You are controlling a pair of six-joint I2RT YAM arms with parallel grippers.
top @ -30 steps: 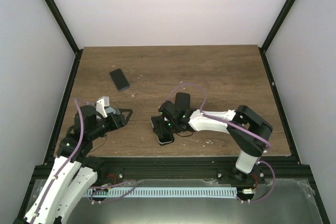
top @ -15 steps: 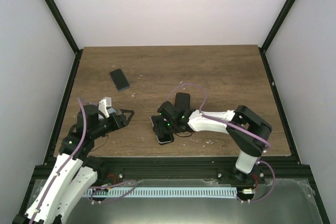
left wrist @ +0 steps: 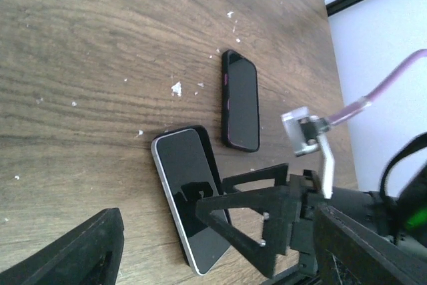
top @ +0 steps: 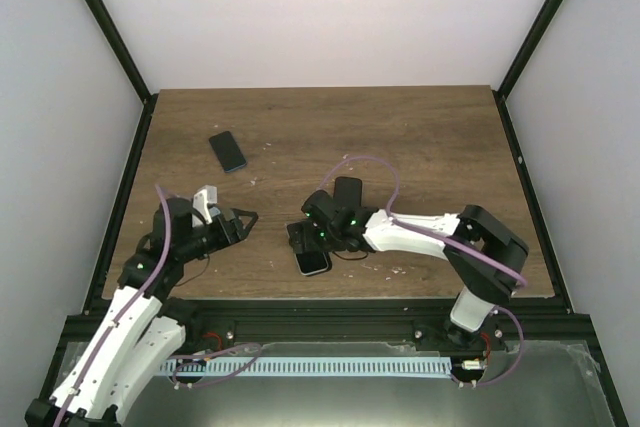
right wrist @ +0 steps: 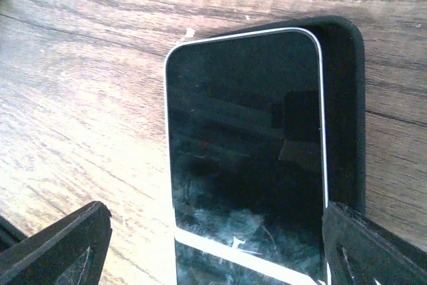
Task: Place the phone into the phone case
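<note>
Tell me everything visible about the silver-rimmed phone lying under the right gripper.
The slim rectangular phone with a silver rim and glossy black screen lies face up on the black phone case, near the front edge of the brown wooden table. It is offset, not seated: the case shows past its top end and one long side. The screen is dark, with reflections and smudges. The right gripper hovers over it with jaws open on either side; contact cannot be judged.
</note>
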